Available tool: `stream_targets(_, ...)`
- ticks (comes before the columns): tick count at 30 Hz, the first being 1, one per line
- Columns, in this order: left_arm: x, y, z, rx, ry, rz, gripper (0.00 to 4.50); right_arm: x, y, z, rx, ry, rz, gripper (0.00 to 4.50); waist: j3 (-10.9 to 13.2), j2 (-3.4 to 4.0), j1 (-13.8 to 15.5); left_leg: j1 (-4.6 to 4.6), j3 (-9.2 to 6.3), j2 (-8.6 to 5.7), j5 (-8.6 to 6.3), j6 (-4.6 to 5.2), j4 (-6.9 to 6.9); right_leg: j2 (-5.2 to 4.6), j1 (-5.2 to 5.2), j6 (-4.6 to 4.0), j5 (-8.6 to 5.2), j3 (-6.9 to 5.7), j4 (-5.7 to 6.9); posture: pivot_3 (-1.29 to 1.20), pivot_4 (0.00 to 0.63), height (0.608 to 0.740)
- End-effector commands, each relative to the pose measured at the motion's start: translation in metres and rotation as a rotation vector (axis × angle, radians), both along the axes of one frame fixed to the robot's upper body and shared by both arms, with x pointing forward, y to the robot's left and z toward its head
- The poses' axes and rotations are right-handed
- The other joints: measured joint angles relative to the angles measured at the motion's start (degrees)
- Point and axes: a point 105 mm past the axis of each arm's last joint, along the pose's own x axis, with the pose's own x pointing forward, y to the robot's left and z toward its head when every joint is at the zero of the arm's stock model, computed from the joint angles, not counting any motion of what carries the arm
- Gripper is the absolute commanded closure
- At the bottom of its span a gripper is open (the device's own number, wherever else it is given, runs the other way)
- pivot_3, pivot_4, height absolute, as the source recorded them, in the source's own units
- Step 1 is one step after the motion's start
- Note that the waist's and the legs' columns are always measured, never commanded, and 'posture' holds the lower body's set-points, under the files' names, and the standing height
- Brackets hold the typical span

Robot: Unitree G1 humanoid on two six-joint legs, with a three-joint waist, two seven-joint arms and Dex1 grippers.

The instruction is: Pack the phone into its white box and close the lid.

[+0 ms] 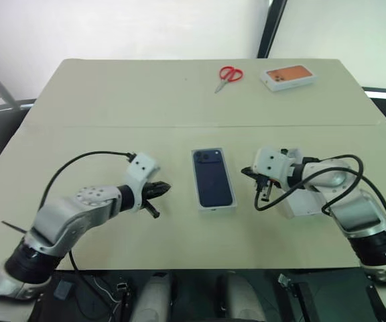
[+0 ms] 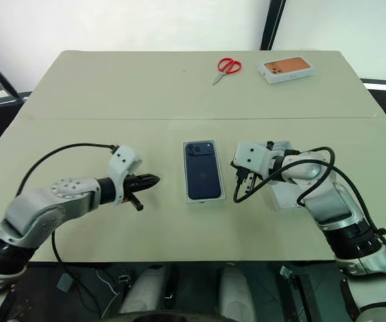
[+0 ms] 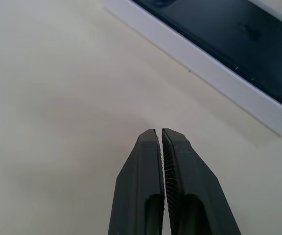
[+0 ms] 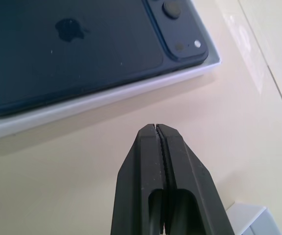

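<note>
The dark navy phone (image 1: 213, 178) lies camera side up inside the white box (image 1: 217, 208), mid-table, with a white rim showing all round it. My left gripper (image 1: 161, 189) is shut and empty, a short way to the left of the box, pointing at it. My right gripper (image 4: 156, 127) is shut and empty too. It hangs low over the table just right of the box, near the phone's camera (image 4: 177, 27) end. A white cardboard piece (image 1: 308, 202), seemingly the lid, lies under my right forearm and is partly hidden.
Red-handled scissors (image 1: 230, 75) and a white box with an orange phone picture (image 1: 287, 76) sit at the far side of the beige table (image 1: 112, 100). A seam crosses the table behind the phone. Black cables loop off both wrists.
</note>
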Motion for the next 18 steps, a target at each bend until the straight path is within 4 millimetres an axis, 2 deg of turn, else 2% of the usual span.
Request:
stream_targets(1,0.002,-0.014,-0.002,0.036,-0.014,-0.066,4.43,-0.003,0.004,0.003,-0.051,-0.043,0.034,4.5,0.0,0.0,0.0,0.0,0.0,0.0,0.0,0.0,0.0,0.0,0.0,0.0,0.0,0.0,0.0,0.0,0.15,0.697)
stream_targets(5,0.007,-0.026,-0.012,0.092,-0.009,-0.114,4.43,-0.006,0.016,-0.002,-0.053,-0.033,0.061,4.5,0.0,0.0,0.1,0.0,0.0,-0.02,0.01,0.0,0.02,0.01,0.02,0.01,0.0,-0.01,0.0,0.0,0.15,0.697)
stream_targets(10,0.013,-0.046,-0.01,0.064,-0.021,-0.151,4.43,-0.012,0.028,-0.01,-0.058,-0.015,0.103,4.5,0.0,0.01,0.3,0.0,-0.02,-0.03,0.05,-0.07,0.08,0.0,0.07,0.01,0.0,-0.04,0.01,0.0,0.15,0.697)
stream_targets(18,0.005,-0.083,-0.009,0.011,-0.024,-0.258,4.43,-0.022,0.025,-0.001,-0.048,-0.004,0.116,4.5,0.0,0.01,0.5,0.0,-0.06,-0.1,0.1,-0.16,0.13,-0.03,0.11,0.02,0.0,-0.05,0.02,0.0,0.15,0.697)
